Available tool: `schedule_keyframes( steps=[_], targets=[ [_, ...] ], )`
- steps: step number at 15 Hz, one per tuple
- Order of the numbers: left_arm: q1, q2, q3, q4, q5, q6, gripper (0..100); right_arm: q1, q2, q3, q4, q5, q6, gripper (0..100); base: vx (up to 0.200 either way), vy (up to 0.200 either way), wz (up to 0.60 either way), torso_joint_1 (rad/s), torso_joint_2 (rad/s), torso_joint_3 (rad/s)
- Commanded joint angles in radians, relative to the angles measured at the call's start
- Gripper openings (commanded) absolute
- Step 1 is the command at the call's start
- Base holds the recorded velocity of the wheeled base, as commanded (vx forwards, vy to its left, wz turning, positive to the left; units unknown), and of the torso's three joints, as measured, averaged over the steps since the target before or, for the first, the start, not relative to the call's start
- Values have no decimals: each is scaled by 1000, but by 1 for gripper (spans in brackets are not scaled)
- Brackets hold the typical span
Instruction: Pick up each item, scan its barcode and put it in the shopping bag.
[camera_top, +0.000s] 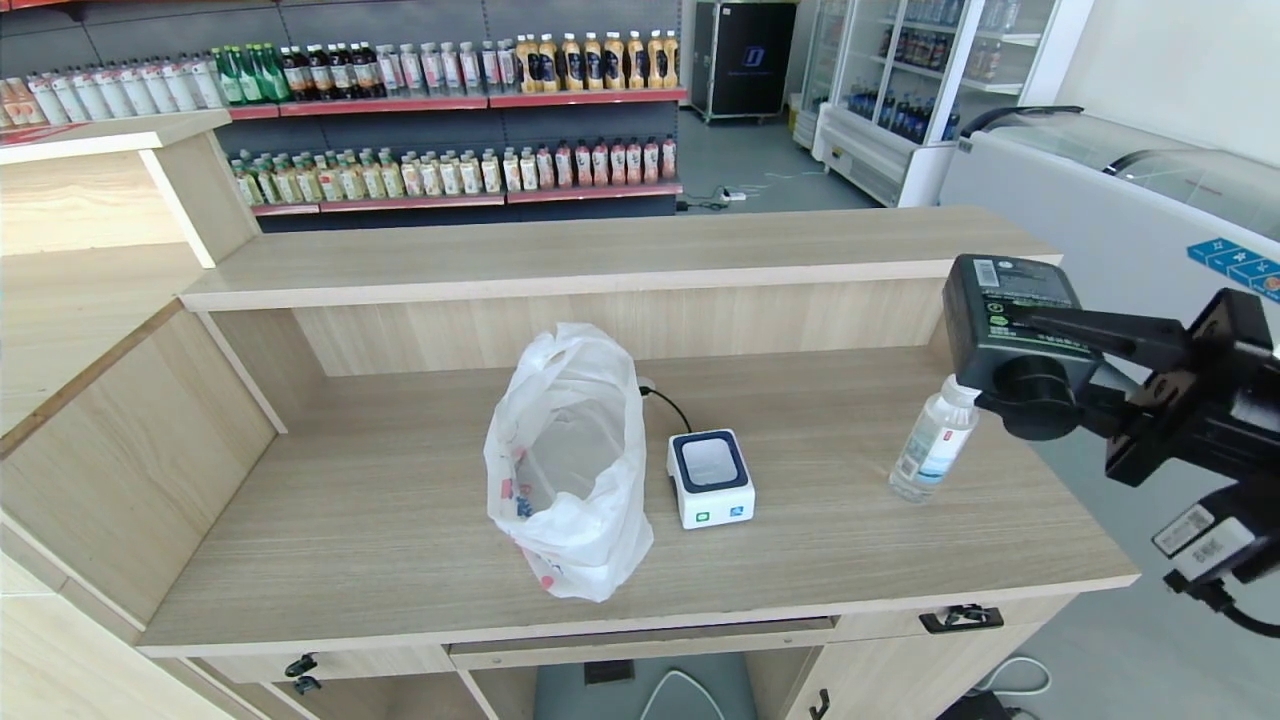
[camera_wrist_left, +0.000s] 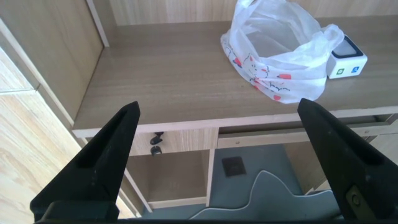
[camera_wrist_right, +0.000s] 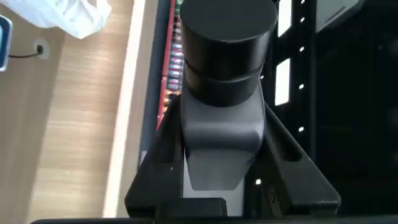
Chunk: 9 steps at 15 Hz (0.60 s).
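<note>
My right gripper hovers past the counter's right end, shut on a dark bottle with a black cap, held on its side. In the right wrist view the dark bottle sits between the fingers. A white plastic shopping bag stands open at mid-counter, with a small white barcode scanner just to its right. A clear bottle stands upright near the counter's right end, below the held bottle. My left gripper is open with nothing in it, high in front of the counter's front edge, the bag beyond it.
The wooden counter has a raised back ledge and a slanted side wall on the left. A cable runs from the scanner to the back. Drink shelves and freezers stand behind.
</note>
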Motion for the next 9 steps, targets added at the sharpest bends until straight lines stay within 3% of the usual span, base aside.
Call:
schedule_keyframes(
  steps=[1, 3, 5, 7, 9],
  targets=[
    [0, 2, 0, 0, 1, 0, 100, 125, -117, 52, -36, -8, -170, 0, 0, 0, 0, 0, 0, 0],
    [0, 2, 0, 0, 1, -2, 100, 227, -157, 60, -28, -27, -356, 0, 0, 0, 0, 0, 0, 0],
    [0, 2, 0, 0, 1, 0, 100, 391, -126, 87, 5, -42, -526, 0, 0, 0, 0, 0, 0, 0],
    [0, 2, 0, 0, 1, 0, 100, 466, -118, 86, 85, -56, -603, 0, 0, 0, 0, 0, 0, 0],
    [0, 2, 0, 0, 1, 0, 100, 477, -189, 89, 150, -108, -636, 0, 0, 0, 0, 0, 0, 0]
  ],
)
